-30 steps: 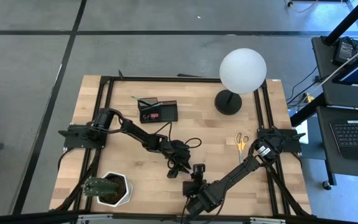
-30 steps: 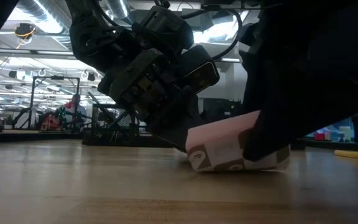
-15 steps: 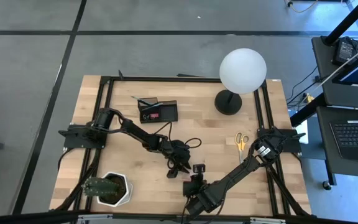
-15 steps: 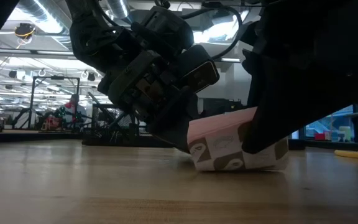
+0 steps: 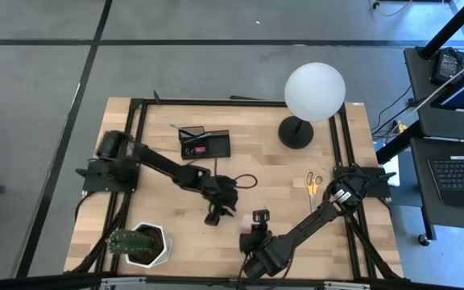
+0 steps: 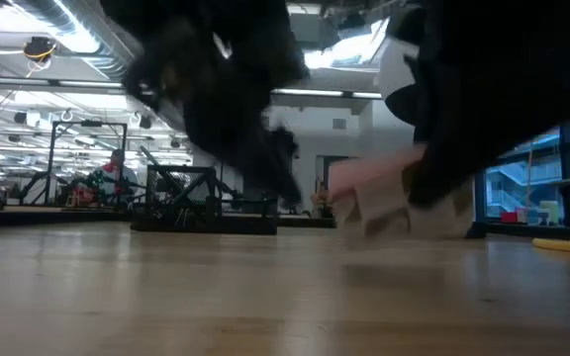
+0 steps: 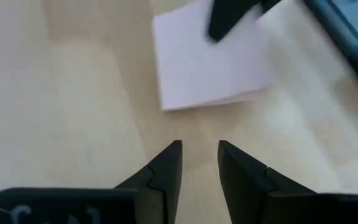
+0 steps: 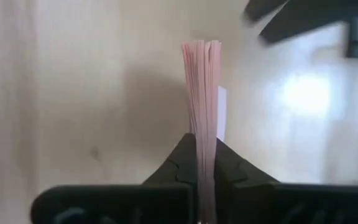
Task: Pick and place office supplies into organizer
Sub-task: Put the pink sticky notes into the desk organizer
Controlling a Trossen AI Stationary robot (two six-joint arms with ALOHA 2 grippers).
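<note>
Pink sheets of the sticky-note pad (image 8: 202,93) are standing edge-on between the fingers of the right gripper (image 8: 205,163), which is clamping them tightly. In the low view the pad (image 6: 374,193) is hanging clear of the wooden table (image 6: 166,297), tilted, under the dark bulk of the right arm. From above, that gripper (image 5: 258,219) is sitting at the near middle of the table. Just to its left, the left gripper (image 5: 216,211) is hovering with its fingers (image 7: 166,171) a little apart and holding nothing; its wrist camera is looking down on the pad's pale face (image 7: 210,59). Farther back, the black organizer (image 5: 205,144) is resting left of centre. Yellow-handled scissors (image 5: 312,183) are lying on the right side, near the base of a white globe lamp (image 5: 314,92). A potted cactus (image 5: 139,244) is sitting at the near left corner.
</note>
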